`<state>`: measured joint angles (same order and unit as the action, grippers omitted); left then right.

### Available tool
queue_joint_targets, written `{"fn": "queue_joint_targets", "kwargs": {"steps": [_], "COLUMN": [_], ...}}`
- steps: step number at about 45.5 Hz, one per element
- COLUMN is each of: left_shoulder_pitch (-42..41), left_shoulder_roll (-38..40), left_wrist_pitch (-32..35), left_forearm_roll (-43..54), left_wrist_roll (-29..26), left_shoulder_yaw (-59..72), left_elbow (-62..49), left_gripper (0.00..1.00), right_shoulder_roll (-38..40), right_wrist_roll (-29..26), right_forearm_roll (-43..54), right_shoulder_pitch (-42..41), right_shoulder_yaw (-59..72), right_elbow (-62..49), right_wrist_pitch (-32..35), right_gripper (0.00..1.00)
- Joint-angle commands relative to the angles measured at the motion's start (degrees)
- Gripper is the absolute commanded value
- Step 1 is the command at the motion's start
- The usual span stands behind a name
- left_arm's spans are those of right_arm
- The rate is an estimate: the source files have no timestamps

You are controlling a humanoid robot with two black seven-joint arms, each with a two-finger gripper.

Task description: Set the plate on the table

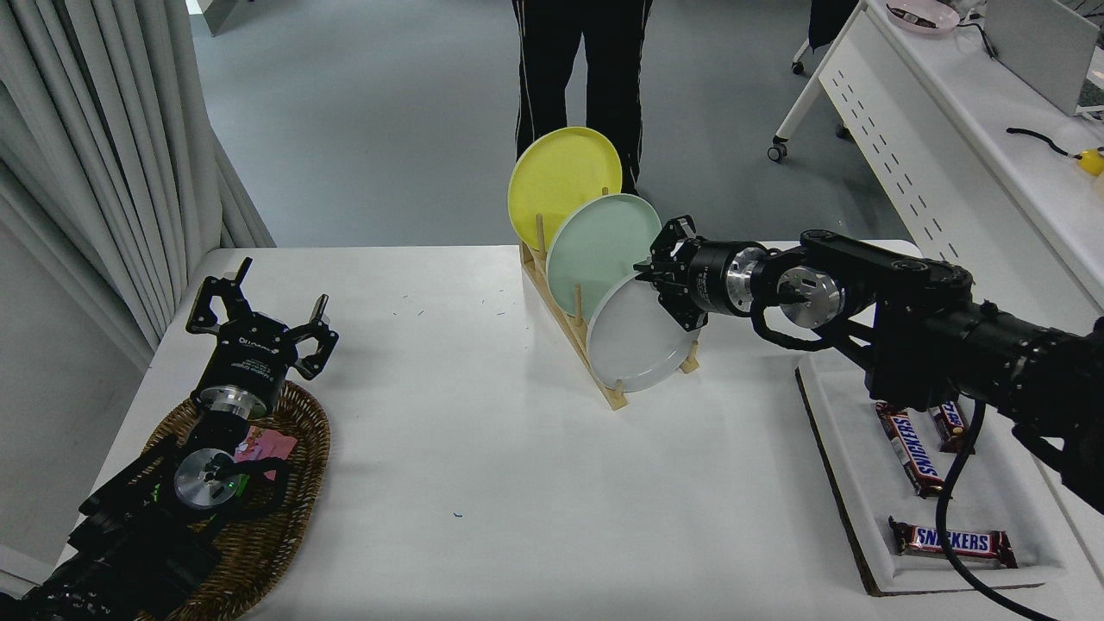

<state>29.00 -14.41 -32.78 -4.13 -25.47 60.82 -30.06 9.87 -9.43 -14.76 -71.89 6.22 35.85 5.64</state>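
Right pincer (653,278) is at the upper right edge of the pale grey plate (634,338), its fingers pinched in on the rim – a narrow grip, clamped on the plate. The plate stands tilted on edge in the nearest slot of the wooden rack (569,332), with the mint-green plate (595,246) just behind it and the yellow plate (556,181) behind that. The rack sits at the far middle of the white surface (483,448). Off to the right, a white tray (849,448) carries the chocolate bars (952,542). Left pincer (259,319) is parked at lower left over a wicker basket (293,517), fingers spread wide, holding nothing – and a person's dark-trousered legs (578,60) stand beyond the far edge.
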Motion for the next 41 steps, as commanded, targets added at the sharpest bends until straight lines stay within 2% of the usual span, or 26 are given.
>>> {"fn": "queue_joint_targets", "kwargs": {"steps": [1, 11, 32, 41], "left_shoulder_pitch": [0.0, 0.0, 0.0, 0.0], "left_shoulder_roll": [0.0, 0.0, 0.0, 0.0], "left_wrist_pitch": [0.0, 0.0, 0.0, 0.0], "left_forearm_roll": [0.0, 0.0, 0.0, 0.0], "left_wrist_roll": [0.0, 0.1, 0.1, 0.0], "left_shoulder_yaw": [0.0, 0.0, 0.0, 0.0], "left_elbow": [0.0, 0.0, 0.0, 0.0], "left_gripper": [1.0, 1.0, 1.0, 1.0], "right_shoulder_roll": [0.0, 0.0, 2.4, 5.9], "right_wrist_roll": [0.0, -0.3, -9.5, -13.8], "right_forearm_roll": [0.1, 0.0, 0.1, -6.3], "right_shoulder_pitch": [0.0, 0.0, -3.1, -8.3], "right_shoulder_yaw": [-0.3, -0.3, -9.4, -13.2], "right_elbow": [-0.1, 0.0, 1.3, 6.0], "right_wrist_pitch": [0.0, 0.1, -0.2, -3.0], "right_gripper": [0.01, 0.0, 0.0, 0.0]}}
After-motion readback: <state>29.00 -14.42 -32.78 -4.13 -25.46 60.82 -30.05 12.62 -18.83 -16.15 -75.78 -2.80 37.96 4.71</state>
